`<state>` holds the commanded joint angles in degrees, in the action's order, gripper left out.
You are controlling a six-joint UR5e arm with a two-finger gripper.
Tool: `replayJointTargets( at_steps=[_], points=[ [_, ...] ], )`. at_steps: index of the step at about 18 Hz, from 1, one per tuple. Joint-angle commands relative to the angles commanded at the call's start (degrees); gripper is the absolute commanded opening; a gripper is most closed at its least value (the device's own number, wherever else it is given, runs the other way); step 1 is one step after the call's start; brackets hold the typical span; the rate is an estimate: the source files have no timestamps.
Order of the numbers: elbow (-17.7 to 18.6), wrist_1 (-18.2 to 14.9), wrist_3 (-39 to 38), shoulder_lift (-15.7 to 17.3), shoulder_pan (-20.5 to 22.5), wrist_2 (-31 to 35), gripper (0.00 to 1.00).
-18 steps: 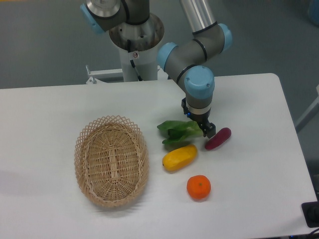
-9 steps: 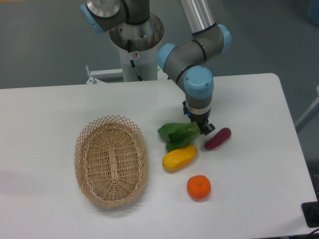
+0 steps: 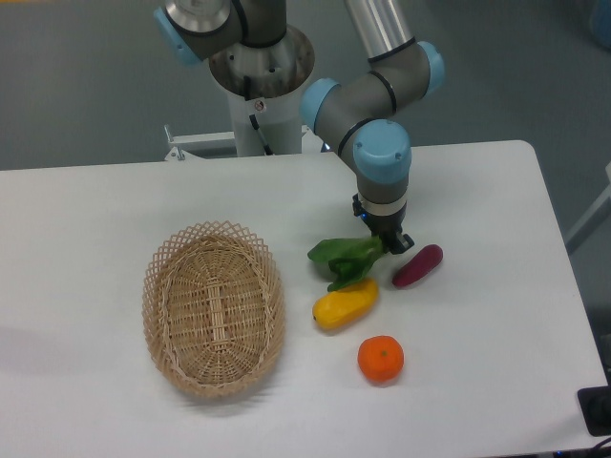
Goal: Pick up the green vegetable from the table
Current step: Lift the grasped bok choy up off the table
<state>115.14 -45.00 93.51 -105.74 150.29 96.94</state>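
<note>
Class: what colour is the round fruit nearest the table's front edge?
Orange, clearest in the fixed camera.

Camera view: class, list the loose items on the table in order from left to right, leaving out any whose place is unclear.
Wicker basket → green vegetable → orange → purple eggplant piece. The yellow vegetable is left out, since it overlaps the green one.

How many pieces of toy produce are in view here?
4: the green vegetable at the gripper, a purple piece to its right, a yellow one below, an orange nearest the camera.

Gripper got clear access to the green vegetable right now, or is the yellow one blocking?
Likely yes. The gripper is already at the stem end of the green vegetable; the yellow vegetable lies below the leaves, off its approach.
</note>
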Motion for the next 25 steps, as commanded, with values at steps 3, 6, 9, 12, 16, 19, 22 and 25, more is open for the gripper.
replayJointTargets(
  at_steps=[3,6,9,12,16,19,22,25],
  points=[
    [-0.9,-3.1,2.5,3.2,2.4,-2.3,0.26],
    [-5.4,-9.9,3.6,4.3,4.1,-7.0,0.26],
    [-9.9,-14.4,2.8,4.3,4.7,-8.9,0.26],
    [-13.0,-16.5,2.6,4.4,5.9,-12.1,0.26],
    [-17.4,-16.7,-1.3,4.3,8.4,-19.1,0.26],
    [-20.5,-16.8,-3.9,3.6,9.2,-21.2,0.26],
    [-21.9,-16.6,-5.5,3.3,9.5,-22.0,0.26],
    [-24.5,-16.6,-6.8,2.2,9.7,-22.9,0.26]
  ],
)
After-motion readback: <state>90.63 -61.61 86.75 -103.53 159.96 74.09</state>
